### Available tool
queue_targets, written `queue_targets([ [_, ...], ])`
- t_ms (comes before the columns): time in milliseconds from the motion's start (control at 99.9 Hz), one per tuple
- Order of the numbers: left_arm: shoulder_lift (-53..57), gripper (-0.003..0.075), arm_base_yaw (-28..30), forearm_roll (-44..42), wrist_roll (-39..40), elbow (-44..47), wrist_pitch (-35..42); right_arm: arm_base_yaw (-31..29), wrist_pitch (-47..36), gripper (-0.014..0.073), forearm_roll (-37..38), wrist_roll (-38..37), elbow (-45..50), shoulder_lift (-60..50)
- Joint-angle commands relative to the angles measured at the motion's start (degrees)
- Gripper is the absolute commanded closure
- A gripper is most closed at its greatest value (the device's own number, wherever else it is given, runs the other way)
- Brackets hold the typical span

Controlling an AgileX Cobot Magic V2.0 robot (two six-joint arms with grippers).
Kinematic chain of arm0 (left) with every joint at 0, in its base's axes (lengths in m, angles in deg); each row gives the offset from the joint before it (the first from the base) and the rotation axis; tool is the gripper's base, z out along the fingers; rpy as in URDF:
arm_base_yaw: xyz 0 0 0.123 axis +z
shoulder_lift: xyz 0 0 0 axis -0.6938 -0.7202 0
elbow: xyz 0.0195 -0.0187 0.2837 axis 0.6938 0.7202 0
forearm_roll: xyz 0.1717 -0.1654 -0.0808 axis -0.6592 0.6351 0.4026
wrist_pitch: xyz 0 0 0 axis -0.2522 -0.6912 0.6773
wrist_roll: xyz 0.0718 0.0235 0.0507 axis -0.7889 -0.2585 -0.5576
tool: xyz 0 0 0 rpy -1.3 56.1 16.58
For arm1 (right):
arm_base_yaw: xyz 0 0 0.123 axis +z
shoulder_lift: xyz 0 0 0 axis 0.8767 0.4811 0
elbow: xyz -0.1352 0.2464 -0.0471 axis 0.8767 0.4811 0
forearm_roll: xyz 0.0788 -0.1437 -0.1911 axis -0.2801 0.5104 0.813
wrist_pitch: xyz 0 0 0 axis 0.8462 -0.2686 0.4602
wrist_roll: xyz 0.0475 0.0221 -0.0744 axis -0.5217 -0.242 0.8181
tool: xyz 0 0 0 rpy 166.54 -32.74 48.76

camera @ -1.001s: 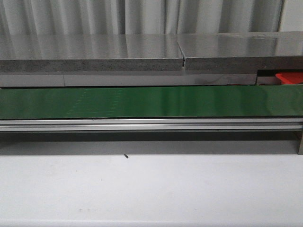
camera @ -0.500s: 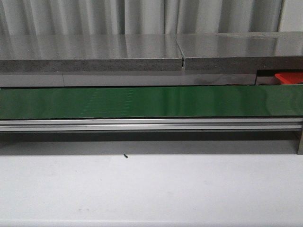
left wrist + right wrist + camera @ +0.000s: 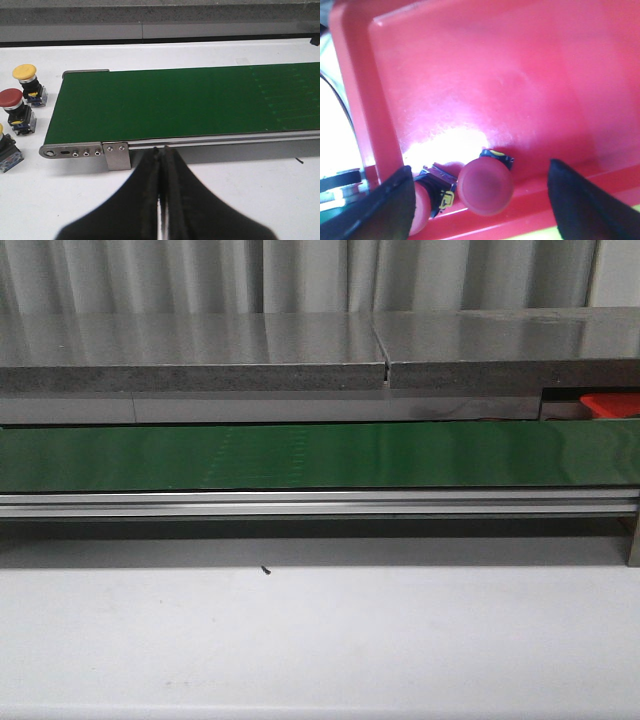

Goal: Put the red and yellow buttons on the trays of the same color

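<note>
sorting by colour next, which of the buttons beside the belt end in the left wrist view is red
The red button, middle of the three: the yellow button sits beyond it, and the cut-off button shows only a yellow sliver.

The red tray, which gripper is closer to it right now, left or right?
Right. The right gripper hangs open directly over the red tray, red buttons between its fingers. The left gripper is shut at the green belt, with no tray in its view.

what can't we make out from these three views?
- Yellow tray: only a sliver of its edge shows, at the bottom of the right wrist view.
- Red tray: front view shows only a corner behind the conveyor belt; right wrist view crops its edges.
- Third button: left wrist view, cut off by the edge; cap colour not fully seen.
- Second red button in the tray: partly hidden by the right gripper's finger.
- Both arms: absent from the front view.
</note>
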Motion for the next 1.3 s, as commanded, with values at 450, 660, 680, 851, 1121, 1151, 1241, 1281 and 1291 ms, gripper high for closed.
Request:
queue_targets([
  [450,-0.1,0.0739,-0.4,1.0,0.1,-1.5,4.3,14.5,1.1,0.0044,4.8,2.1,1.1,-25.3],
  [660,-0.1,0.0739,-0.4,1.0,0.1,-1.5,4.3,22.2,-3.4,0.0044,6.5,2.1,14.8,-35.8],
  [680,-0.1,0.0739,-0.4,1.0,0.1,-1.5,4.3,22.7,-4.1,0.0044,6.5,2.1,16.6,-37.0],
  [851,-0.1,0.0739,-0.4,1.0,0.1,-1.5,4.3,25.0,-8.9,0.0044,6.5,2.1,32.1,-46.7],
  [1121,-0.1,0.0739,-0.4,1.0,0.1,-1.5,4.3,25.0,-12.1,0.0207,6.4,2.2,52.7,-63.0],
  [1151,-0.1,0.0739,-0.4,1.0,0.1,-1.5,4.3,25.0,-12.1,0.0237,6.4,2.2,54.2,-64.6],
  [1241,-0.1,0.0739,-0.4,1.0,0.1,-1.5,4.3,25.0,-12.1,0.0337,6.4,2.2,58.2,-69.1],
  [1281,-0.1,0.0739,-0.4,1.0,0.1,-1.5,4.3,25.0,-12.1,0.0382,6.4,2.2,59.4,-70.7],
  [1291,-0.1,0.0739,-0.4,1.0,0.1,-1.5,4.3,25.0,-12.1,0.0390,6.4,2.2,59.9,-71.2],
])
